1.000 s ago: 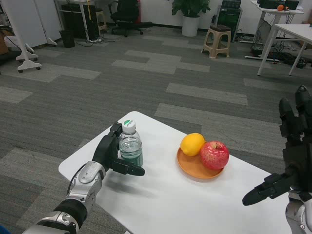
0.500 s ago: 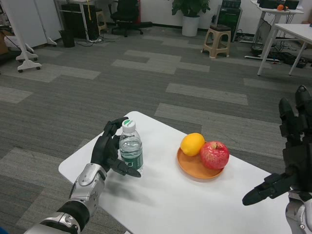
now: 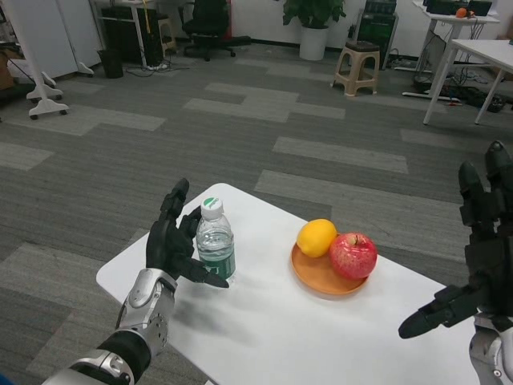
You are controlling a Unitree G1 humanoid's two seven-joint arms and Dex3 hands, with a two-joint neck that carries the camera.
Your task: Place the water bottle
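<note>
Currently the bottle [image 3: 215,241] stands upright on the table [image 3: 264,337], left of the plate [image 3: 321,277]. Left hand [image 3: 171,241] spread just beside it, holding nothing. Right hand [image 3: 473,257] spread, empty.

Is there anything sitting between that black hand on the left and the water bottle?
Nothing visible. The left hand is open right beside the water bottle, which stands upright on the white table. The plate with the orange and the apple lies on the bottle's far side, away from that hand.
</note>
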